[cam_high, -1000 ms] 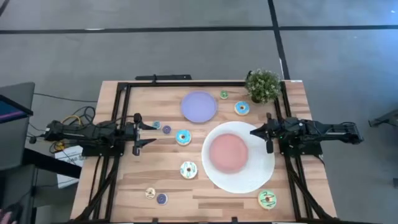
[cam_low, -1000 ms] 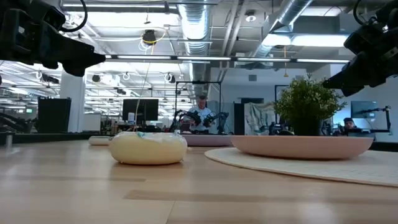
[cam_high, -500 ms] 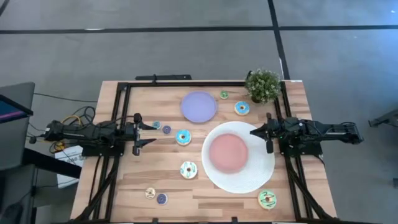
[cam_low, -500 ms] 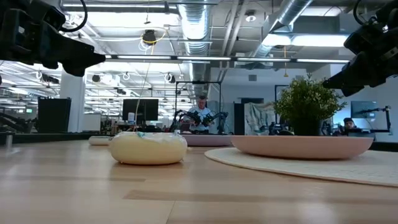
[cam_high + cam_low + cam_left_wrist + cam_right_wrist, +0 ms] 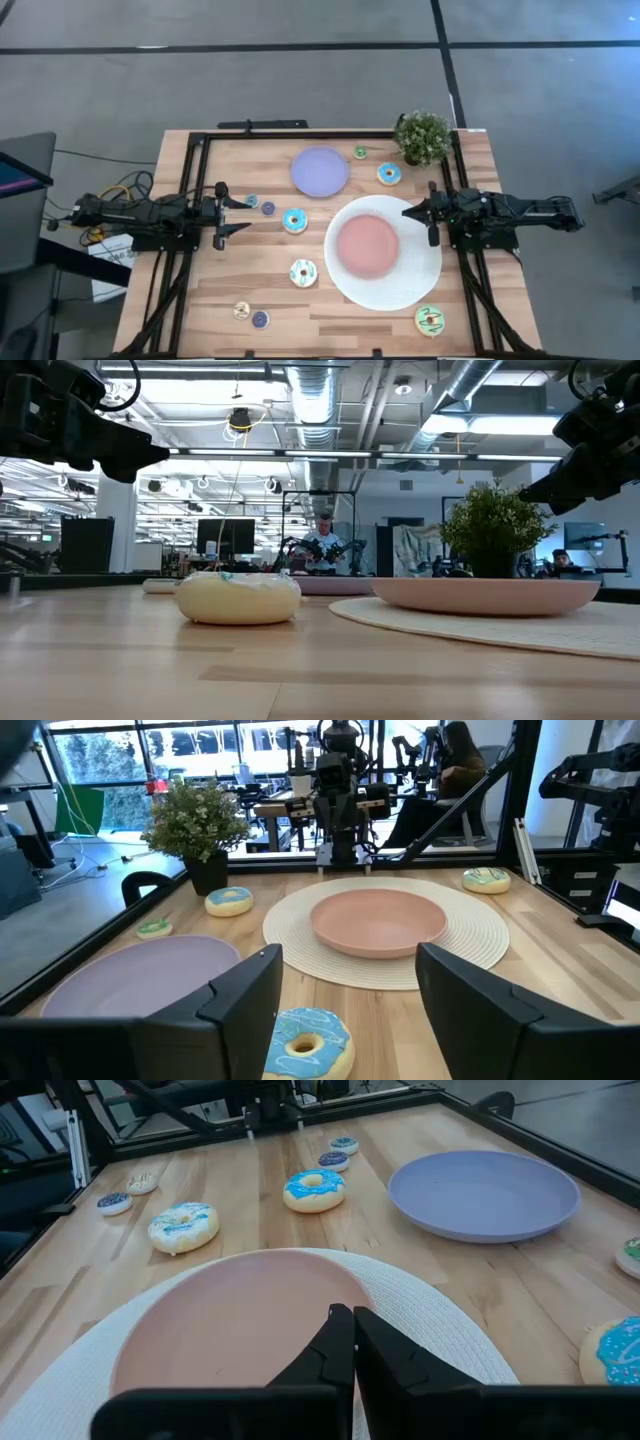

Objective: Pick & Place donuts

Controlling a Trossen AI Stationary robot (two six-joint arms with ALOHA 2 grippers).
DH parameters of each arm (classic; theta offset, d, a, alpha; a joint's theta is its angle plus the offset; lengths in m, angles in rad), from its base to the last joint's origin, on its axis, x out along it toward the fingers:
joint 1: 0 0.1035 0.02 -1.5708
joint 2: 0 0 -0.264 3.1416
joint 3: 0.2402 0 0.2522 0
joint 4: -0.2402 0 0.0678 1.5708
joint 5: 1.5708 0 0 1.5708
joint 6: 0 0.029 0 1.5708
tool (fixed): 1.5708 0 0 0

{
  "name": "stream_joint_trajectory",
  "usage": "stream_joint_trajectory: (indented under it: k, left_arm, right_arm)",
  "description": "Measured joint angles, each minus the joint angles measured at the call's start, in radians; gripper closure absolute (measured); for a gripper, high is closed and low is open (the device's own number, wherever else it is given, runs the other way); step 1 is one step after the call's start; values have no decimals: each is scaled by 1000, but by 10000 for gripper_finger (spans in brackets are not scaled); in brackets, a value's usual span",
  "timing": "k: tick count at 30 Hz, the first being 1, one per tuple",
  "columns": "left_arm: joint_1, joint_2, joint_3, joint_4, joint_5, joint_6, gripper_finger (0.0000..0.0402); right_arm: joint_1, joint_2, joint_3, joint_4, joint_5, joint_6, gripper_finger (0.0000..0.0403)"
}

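My left gripper [image 5: 238, 214] hangs open and empty above the table's left side; in its wrist view [image 5: 350, 1005] a blue donut [image 5: 305, 1042] lies flat on the table just ahead, between the lines of the fingers. That donut [image 5: 295, 220] is in front of the gripper. My right gripper [image 5: 407, 212] is shut and empty above the right rim of the big white plate [image 5: 420, 285]. A second blue donut [image 5: 389, 173], a cream donut [image 5: 303, 272] and a yellow-green striped donut [image 5: 430, 320] lie flat on the wood. Several tiny donuts lie about, among them a purple one [image 5: 268, 208] and a green one [image 5: 360, 152].
A lavender plate [image 5: 319, 170] lies at the far middle. A potted plant [image 5: 423, 137] stands at the far right corner. A black frame rail [image 5: 300, 135] runs round the table. Bare wood shows at the near left, by two tiny donuts [image 5: 250, 314].
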Motion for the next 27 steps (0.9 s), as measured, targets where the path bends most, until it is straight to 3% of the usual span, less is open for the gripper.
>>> stream_joint_trajectory:
  k: [27]
  left_arm:
    - [0, 0, 0, 13, -16, -40, 178]
  right_arm:
    - [0, 0, 0, 0, 0, 0, 401]
